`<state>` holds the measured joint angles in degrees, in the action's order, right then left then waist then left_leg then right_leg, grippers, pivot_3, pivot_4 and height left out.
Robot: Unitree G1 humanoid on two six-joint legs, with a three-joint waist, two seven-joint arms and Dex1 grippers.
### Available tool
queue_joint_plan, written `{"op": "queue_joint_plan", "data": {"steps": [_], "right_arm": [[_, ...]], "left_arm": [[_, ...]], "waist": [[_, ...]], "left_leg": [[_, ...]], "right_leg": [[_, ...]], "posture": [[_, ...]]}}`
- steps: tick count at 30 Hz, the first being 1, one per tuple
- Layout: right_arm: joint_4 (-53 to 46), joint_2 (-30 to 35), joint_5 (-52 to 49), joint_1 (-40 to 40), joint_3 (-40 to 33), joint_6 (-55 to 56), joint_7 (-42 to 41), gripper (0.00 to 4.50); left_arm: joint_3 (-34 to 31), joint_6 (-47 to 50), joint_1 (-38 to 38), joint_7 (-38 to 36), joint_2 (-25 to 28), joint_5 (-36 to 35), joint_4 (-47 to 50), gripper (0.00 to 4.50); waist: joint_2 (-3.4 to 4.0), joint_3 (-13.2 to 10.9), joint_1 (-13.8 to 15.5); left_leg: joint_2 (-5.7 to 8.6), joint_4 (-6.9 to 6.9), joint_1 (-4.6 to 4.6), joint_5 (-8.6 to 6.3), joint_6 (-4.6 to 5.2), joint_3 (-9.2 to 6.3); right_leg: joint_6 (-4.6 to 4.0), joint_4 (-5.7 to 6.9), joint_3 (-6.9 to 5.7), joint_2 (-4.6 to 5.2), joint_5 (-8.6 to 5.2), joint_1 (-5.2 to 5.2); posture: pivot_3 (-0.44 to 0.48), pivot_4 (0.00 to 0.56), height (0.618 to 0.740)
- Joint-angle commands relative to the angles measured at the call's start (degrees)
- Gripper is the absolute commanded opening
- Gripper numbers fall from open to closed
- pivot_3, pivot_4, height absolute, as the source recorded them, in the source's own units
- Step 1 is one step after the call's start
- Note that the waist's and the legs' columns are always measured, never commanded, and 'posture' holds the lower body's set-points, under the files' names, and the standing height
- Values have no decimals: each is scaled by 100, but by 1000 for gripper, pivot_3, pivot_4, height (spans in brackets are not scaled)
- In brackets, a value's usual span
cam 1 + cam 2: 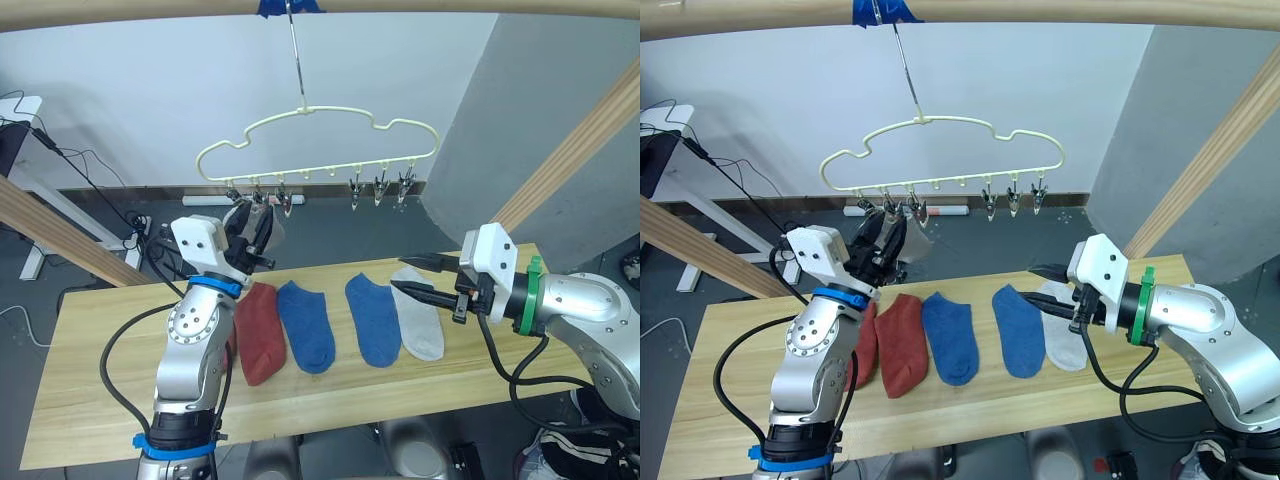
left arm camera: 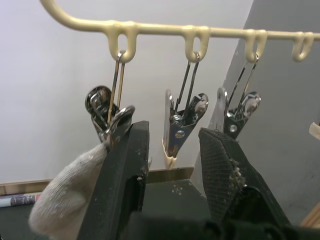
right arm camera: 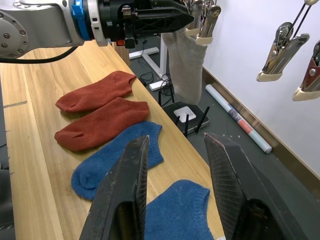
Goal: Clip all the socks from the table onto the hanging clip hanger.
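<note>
The left gripper (image 2: 172, 165), jaws spread and empty, sits at the hanger (image 1: 318, 150) just below its clips; a grey sock (image 3: 184, 65) hangs from the end clip (image 2: 111, 117), brushing the outer face of one jaw. The right gripper (image 3: 177, 187), jaws likewise spread, hovers over the table (image 1: 90, 390) with five socks beneath and ahead of it (two red, two blue, one grey). Risk: withdrawing sideways, the left jaw may drag the hung sock loose or set the hanger swinging.
</note>
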<state>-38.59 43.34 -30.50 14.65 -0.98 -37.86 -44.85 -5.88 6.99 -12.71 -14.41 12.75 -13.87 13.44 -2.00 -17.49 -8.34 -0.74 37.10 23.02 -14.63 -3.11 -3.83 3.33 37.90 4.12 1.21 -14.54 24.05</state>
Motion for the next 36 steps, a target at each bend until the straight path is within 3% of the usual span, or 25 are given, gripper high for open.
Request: {"op": "queue_joint_plan", "data": {"steps": [1, 20, 28, 33, 36], "right_arm": [[-250, 8, -124, 58, -114, 59, 29, 1815], [-264, -10, -296, 189, -67, -2, 56, 1815], [-276, 3, -325, 161, -39, -16, 99, 1815], [-277, -47, -374, -15, -61, -164, 229, 1815], [-163, -174, -111, -332, 21, -261, 587, 2701]], "left_arm": [[-104, -150, -124, -57, 43, -48, 66, 1722], [-123, -75, -311, -43, 45, -62, 109, 1722], [-127, -61, -322, -77, 61, -89, 117, 178], [-124, -44, -314, -92, 77, -63, 135, 1], [-96, -36, -298, -128, 97, -42, 165, 0]], "waist": [[0, 0, -1], [0, 0, 1], [0, 0, 1], [0, 0, 2], [-1, 1, 3]], "left_leg": [[0, 0, 0, 0, 0, 0], [0, 0, 0, 0, 0, -1], [0, 0, 0, 0, 0, 0], [0, 0, 0, 0, 0, -1], [0, 0, 0, 0, 0, 0]], "right_leg": [[0, 0, 0, 0, 0, 0], [0, 1, -1, 0, 0, 0], [0, 1, 0, 0, 0, 0], [0, 3, -1, 0, 0, 0], [0, 3, 0, 0, 0, 0]], "posture": [[-302, 301, 740], [-293, 297, 740], [-295, 296, 740], [-291, 294, 740], [-291, 294, 740]]}}
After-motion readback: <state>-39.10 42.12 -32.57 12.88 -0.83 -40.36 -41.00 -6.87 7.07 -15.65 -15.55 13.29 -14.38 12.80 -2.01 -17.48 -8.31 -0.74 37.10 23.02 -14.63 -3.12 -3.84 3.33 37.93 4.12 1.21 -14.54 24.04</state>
